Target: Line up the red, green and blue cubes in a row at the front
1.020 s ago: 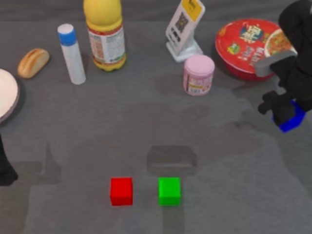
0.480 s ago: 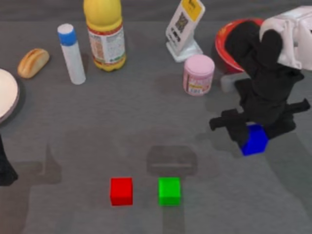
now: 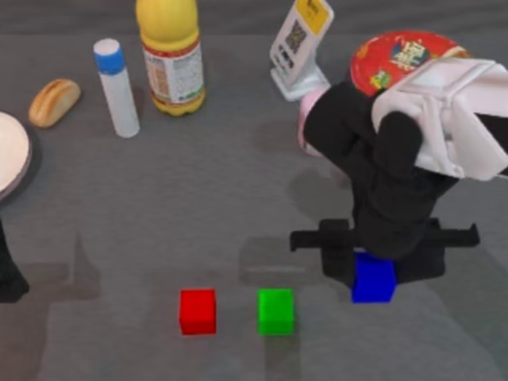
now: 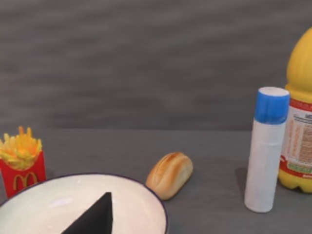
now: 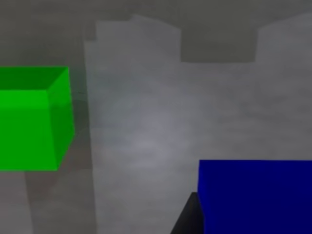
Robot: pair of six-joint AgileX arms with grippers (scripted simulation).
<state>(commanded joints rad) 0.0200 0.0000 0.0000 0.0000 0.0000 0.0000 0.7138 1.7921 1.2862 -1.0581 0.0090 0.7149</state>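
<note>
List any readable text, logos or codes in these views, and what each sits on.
"M" golden-arches logo: on the red fries carton.
QR-style code, not decodable: on the white and yellow sign stand.
Label print on the yellow bottle: too small to read.
Characters on the red bowl lid: blurred, unreadable.
Label on the pink cup: mostly hidden by the right arm, unreadable.
White tube, cubes, bread roll: no text.

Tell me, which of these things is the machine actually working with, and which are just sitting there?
In the job: red cube, green cube, blue cube held by the right hand.

Lying about: yellow bottle, white tube, bread roll, plate, card stand, pink cup, noodle bowl, fries. Left arm parked at the table's left edge.
</note>
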